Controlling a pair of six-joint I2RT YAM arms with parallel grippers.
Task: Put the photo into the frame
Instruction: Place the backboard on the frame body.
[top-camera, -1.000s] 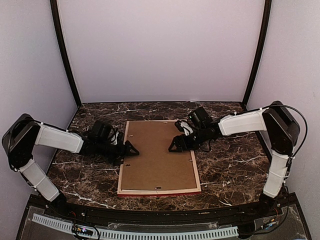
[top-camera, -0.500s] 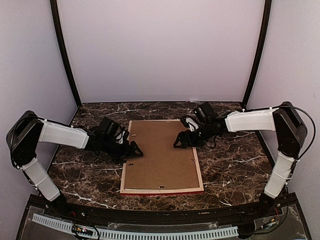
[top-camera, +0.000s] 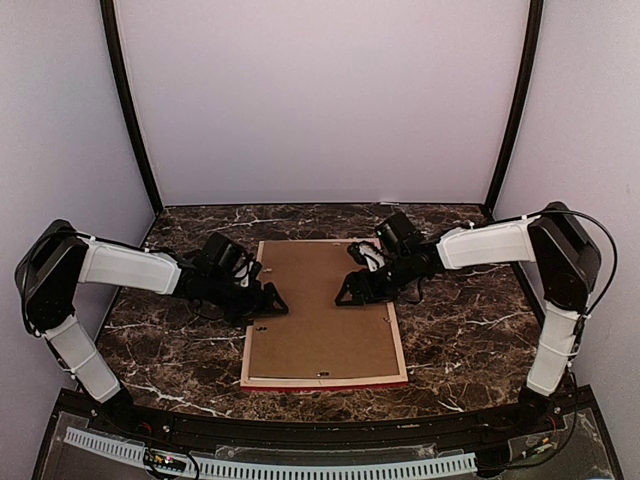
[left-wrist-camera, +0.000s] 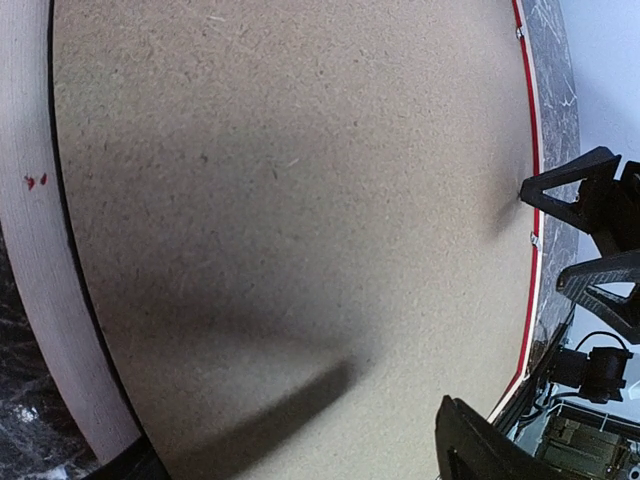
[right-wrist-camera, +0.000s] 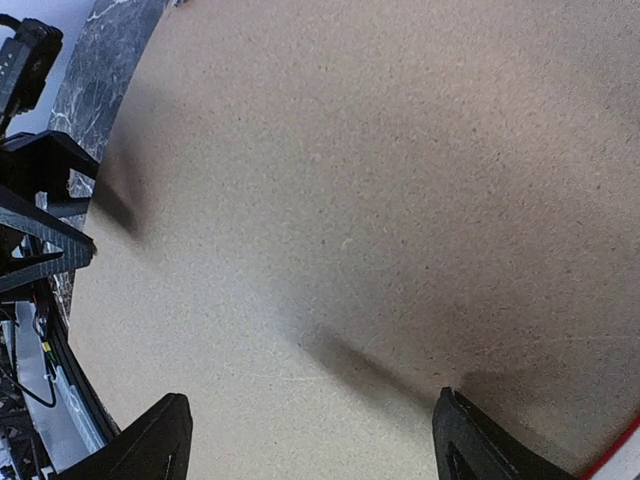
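Note:
The frame (top-camera: 322, 382) lies face down on the table, showing a pale wood rim, a thin red front edge and a brown backing board (top-camera: 320, 315). No photo shows. My left gripper (top-camera: 272, 300) is open, low over the board's left edge. My right gripper (top-camera: 347, 291) is open, low over the board's upper right part. In the left wrist view the board (left-wrist-camera: 300, 180) fills the picture, with the pale rim (left-wrist-camera: 35, 300) at the left; the left gripper (left-wrist-camera: 300, 450) is empty. In the right wrist view the right gripper (right-wrist-camera: 312, 410) stands spread over the board (right-wrist-camera: 380, 180).
The dark marble table (top-camera: 460, 320) is closed in by pale walls and two black posts (top-camera: 128, 110). Small metal tabs (top-camera: 388, 320) sit along the frame's rim. The right gripper's black fingers (left-wrist-camera: 590, 230) show across the board in the left wrist view.
The frame has slid slightly to the right. My left gripper has moved right, further over the board's left edge. My right gripper shifted right, then back.

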